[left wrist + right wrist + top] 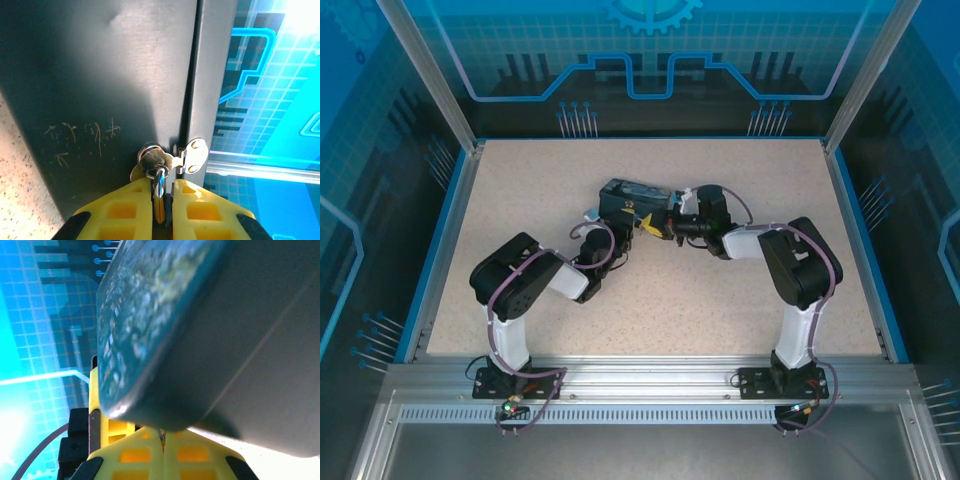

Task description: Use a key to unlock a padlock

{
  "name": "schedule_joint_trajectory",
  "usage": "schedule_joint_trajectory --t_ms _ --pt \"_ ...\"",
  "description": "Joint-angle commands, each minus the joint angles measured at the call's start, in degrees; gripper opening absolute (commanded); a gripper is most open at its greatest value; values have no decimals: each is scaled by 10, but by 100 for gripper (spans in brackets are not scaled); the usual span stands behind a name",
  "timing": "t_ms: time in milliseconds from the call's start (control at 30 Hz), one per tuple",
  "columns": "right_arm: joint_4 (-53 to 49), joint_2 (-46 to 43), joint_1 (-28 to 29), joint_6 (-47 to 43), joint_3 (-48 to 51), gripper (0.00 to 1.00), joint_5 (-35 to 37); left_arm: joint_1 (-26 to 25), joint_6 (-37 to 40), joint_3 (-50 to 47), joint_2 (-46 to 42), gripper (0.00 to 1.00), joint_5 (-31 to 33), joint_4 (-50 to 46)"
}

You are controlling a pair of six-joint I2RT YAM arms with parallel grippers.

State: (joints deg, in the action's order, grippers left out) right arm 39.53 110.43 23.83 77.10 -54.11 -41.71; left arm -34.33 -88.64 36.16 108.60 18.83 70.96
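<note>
The dark tin box [620,192] stands upright at the middle of the table, its painted lid [145,315] looming over the right wrist view. In the left wrist view the small bluish padlock [159,182] hangs by its silvery shackle [149,159] from the tin's hasp [192,155]. My left gripper [161,187] is shut on the padlock's body. My right gripper [162,433] is shut just under the tin's corner, with a thin metal sliver, the key [161,435], pinched between its yellow fingertips. From above, both grippers [623,222] [650,226] meet at the tin's near side.
The speckled beige table [720,300] is ringed by a blue rim and glass walls with aluminium posts. The left gripper's yellow finger [95,410] stands close beside my right gripper. Scratches mark the tin's dark side [85,132].
</note>
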Motion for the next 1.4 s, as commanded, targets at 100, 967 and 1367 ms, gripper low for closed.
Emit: schedule_joint_trajectory --t_ms 100,967,1367 --pt "123 18 19 33 -27 0 37 -69 -17 25 -4 0 -201 70" --pt "49 -68 -15 -4 78 0 25 -66 -12 -7 5 0 -155 62" --pt "30 -101 -28 -16 95 0 18 -64 -12 -7 8 0 -153 58"
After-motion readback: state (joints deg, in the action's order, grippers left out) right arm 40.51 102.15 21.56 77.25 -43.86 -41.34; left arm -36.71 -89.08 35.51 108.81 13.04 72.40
